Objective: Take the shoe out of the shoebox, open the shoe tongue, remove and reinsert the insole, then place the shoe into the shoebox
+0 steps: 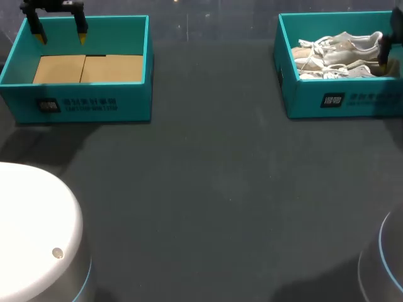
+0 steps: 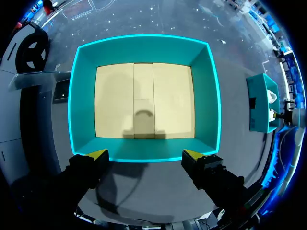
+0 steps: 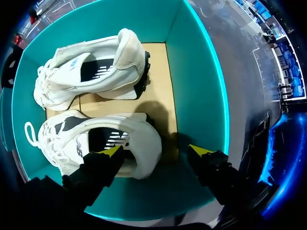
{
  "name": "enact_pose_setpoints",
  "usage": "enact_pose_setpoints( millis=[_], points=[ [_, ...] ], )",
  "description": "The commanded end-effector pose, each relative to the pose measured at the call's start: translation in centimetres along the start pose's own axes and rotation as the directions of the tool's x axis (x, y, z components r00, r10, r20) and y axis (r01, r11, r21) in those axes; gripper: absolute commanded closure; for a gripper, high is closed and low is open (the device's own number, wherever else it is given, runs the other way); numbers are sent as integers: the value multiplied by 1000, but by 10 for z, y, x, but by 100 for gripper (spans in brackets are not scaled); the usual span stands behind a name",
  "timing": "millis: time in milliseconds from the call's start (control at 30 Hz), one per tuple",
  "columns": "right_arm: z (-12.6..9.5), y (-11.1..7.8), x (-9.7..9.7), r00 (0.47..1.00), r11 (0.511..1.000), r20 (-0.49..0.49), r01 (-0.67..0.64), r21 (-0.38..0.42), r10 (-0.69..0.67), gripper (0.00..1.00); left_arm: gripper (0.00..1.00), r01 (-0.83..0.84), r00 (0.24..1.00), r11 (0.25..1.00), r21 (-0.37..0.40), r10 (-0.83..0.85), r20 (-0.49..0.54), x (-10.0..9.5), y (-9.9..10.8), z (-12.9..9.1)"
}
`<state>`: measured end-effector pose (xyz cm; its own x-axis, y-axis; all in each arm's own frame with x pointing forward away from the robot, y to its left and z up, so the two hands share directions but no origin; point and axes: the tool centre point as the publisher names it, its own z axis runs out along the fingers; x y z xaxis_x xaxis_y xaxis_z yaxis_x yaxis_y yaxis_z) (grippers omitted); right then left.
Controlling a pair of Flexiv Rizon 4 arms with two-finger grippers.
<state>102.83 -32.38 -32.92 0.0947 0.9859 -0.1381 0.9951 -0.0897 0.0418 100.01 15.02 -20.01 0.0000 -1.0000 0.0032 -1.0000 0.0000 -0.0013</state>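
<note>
Two white shoes lie side by side in the teal shoebox (image 1: 340, 100) at the table's far right. In the right wrist view the nearer shoe (image 3: 62, 143) has its heel between my right gripper's (image 3: 156, 150) open fingers. One fingertip (image 3: 112, 151) sits at the shoe's opening; the other is clear of the heel, over the box wall (image 3: 192, 72). The farther shoe (image 3: 96, 67) lies beyond. In the head view the right gripper (image 1: 384, 56) hangs over the shoes (image 1: 340, 47). My left gripper (image 2: 145, 154) hovers open and empty over a second teal box (image 2: 206, 96).
The second teal box (image 1: 94, 104) at the far left holds only a cardboard floor. The dark table (image 1: 214, 189) stretches between the two boxes. A white robot base (image 1: 31, 233) stands at the near left and another base (image 1: 387, 264) at the near right.
</note>
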Motion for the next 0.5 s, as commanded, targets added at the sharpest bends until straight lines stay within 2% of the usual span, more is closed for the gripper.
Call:
enact_pose_setpoints(
  millis=[33, 100, 233, 433, 500],
  points=[
    [11, 4, -1, 1000, 1000, -4, 8, 5, -8, 12, 0, 0, 1000, 1000, -1, 0, 1, 0, 0, 0],
    [15, 4, 0, 1000, 1000, -3, 11, 9, -11, 14, 0, 0, 1000, 1000, -1, 0, 1, 0, 0, 0],
    [20, 4, 0, 1000, 1000, -12, 15, 13, -15, 11, 0, 0, 1000, 1000, -1, 0, 1, 0, 0, 0],
    [24, 4, 1, 1000, 1000, -15, 21, 15, -21, 15, 0, 0, 1000, 1000, -1, 0, 1, 0, 0, 0],
    [25, 5, 1, 1000, 1000, -16, 22, 16, -21, 20, 0, 0, 1000, 1000, -1, 0, 1, 0, 0, 0]
  ],
)
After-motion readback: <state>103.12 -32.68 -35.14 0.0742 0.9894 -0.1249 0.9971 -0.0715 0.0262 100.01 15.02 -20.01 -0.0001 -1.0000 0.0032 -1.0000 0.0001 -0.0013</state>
